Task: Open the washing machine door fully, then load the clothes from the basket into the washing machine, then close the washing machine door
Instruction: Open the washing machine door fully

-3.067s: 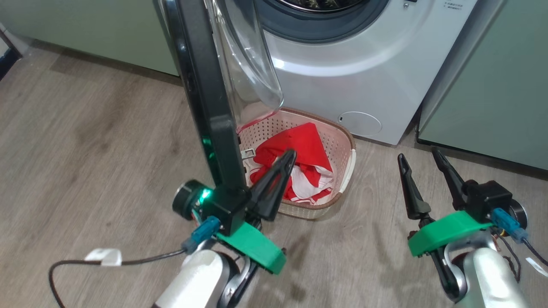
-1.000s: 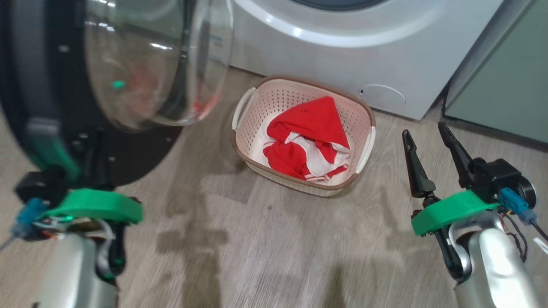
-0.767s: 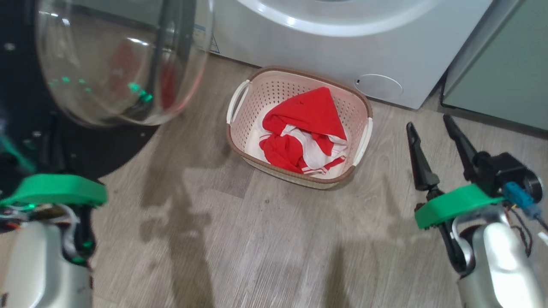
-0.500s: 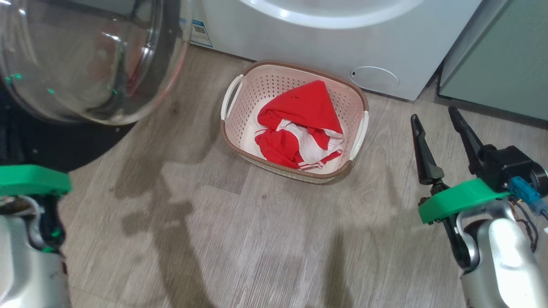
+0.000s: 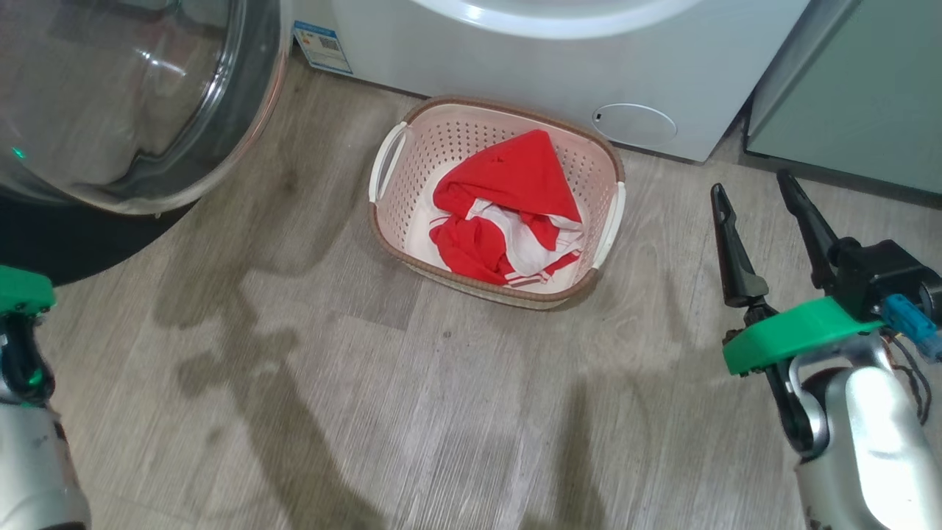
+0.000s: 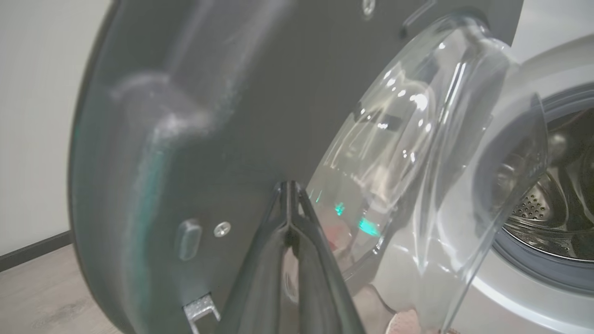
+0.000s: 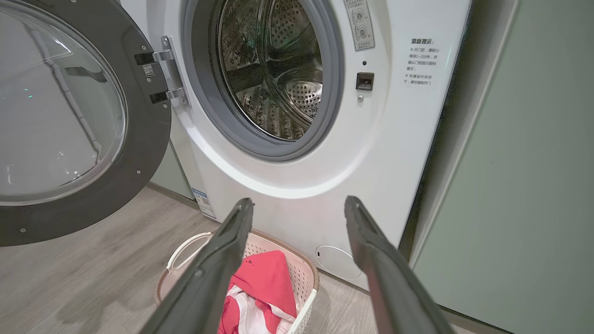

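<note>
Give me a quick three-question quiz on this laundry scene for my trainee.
1. True or false: the clothes lie inside the basket.
2. Pick one: the right tool is A) open and empty, B) shut on the clothes, C) shut on the basket.
3. Fill in: in the right wrist view, the door hangs to the ___ of the drum.
Key: 1 true; 2 A; 3 left.

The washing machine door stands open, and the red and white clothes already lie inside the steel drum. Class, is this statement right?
Not quite. The washing machine door does stand open, but the clothes lie in the basket on the floor, not in the drum, which looks empty. The head view shows the clothes in the basket; the right wrist view shows the drum.
</note>
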Tool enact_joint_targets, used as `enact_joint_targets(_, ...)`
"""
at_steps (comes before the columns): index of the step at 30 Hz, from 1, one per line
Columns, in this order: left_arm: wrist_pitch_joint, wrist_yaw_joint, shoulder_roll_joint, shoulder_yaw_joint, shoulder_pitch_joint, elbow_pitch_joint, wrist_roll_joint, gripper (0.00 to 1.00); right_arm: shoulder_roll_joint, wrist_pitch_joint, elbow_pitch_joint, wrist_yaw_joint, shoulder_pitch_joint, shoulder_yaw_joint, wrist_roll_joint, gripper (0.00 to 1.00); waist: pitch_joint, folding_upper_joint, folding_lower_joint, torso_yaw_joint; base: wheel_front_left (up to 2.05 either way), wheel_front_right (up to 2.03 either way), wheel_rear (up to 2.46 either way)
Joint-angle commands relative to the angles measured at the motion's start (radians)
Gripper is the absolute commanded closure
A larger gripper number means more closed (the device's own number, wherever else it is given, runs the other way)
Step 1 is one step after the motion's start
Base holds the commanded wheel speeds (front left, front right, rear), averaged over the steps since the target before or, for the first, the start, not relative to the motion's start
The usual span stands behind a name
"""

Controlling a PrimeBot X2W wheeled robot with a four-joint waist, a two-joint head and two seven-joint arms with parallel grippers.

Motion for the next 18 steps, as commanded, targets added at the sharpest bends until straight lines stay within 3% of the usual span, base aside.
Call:
enact_joint_targets(1,-0.013,-0.005,0.039,0.034,0.002,-0.044,0.011,1.0,0.001,-0.004,-0.031,0.0,-0.028,0.024,0.001,0.0,-0.004,0.0,0.0,-0.002,0.0,0.0,0.0)
enact_joint_targets(8,-0.013,-0.025,-0.049,0.046,0.148,-0.24,0.077,1.0,0.007,-0.021,-0.012,0.0,-0.009,0.019,0.013,0.0,-0.041,0.0,0.0,-0.015,0.0,0.0,0.0)
enact_joint_targets(13,-0.013,-0.034,-0.099,-0.004,0.276,-0.391,0.097,1.0,0.009,-0.031,0.002,0.0,0.004,0.015,0.018,0.0,-0.067,0.0,0.0,-0.028,0.0,0.0,0.0)
enact_joint_targets(14,-0.013,-0.035,-0.105,-0.022,0.298,-0.42,0.097,0.82,0.01,-0.033,0.005,0.0,0.005,0.016,0.019,0.0,-0.072,0.0,0.0,-0.032,0.0,0.0,0.0)
enact_joint_targets(15,-0.013,-0.036,-0.11,-0.041,0.319,-0.443,0.093,0.53,0.01,-0.036,0.008,0.0,0.007,0.015,0.02,0.0,-0.077,0.0,0.0,-0.036,0.0,0.0,0.0)
enact_joint_targets(16,-0.013,-0.037,-0.115,-0.063,0.337,-0.464,0.087,0.18,0.01,-0.038,0.01,0.0,0.01,0.014,0.022,0.0,-0.08,0.0,0.0,-0.039,0.0,0.0,0.0)
enact_joint_targets(17,-0.013,-0.038,-0.118,-0.087,0.356,-0.481,0.082,0.0,0.011,-0.041,0.013,0.0,0.012,0.013,0.024,0.0,-0.086,0.0,0.0,-0.043,0.0,0.0,0.0)
enact_joint_targets(18,-0.012,-0.038,-0.12,-0.111,0.371,-0.495,0.08,0.0,0.011,-0.044,0.017,0.0,0.015,0.013,0.025,0.0,-0.091,0.0,0.0,-0.047,0.0,0.0,0.0)
